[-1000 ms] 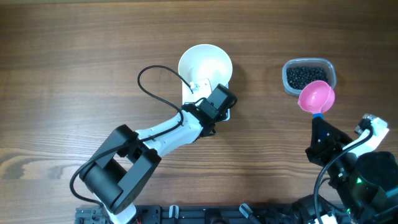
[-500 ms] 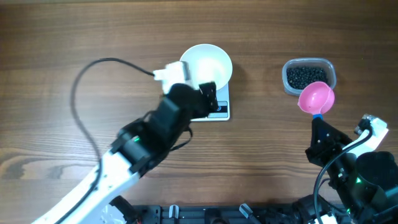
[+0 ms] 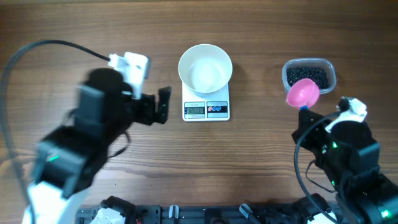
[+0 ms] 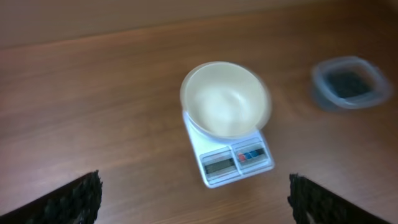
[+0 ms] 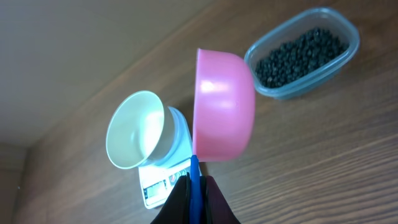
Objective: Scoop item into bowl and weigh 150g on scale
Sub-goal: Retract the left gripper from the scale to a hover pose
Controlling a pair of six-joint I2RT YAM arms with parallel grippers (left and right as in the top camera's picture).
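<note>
The white bowl [image 3: 205,68] stands empty on the small white scale [image 3: 206,110] at the table's middle. Left of the scale, apart from it, my left gripper [image 3: 163,106] is open with nothing between its fingers. The left wrist view shows bowl [image 4: 226,99] and scale [image 4: 237,163] ahead, with the black fingertips [image 4: 74,199] spread wide. The black bead-like item [image 3: 306,74] fills a clear tub at the right. My right gripper [image 3: 306,115] is shut on the blue handle of a pink scoop [image 3: 303,94], held beside the tub. The scoop [image 5: 224,106] looks empty.
The clear plastic tub [image 3: 333,71] sits near the right side of the wooden table. A black cable [image 3: 43,46] loops over the left arm. The arms' bases lie along the front edge.
My left gripper rose from the scale's buttons, opened and pulled back to the left of the scale. The right arm shifted the pink scoop slightly left.
</note>
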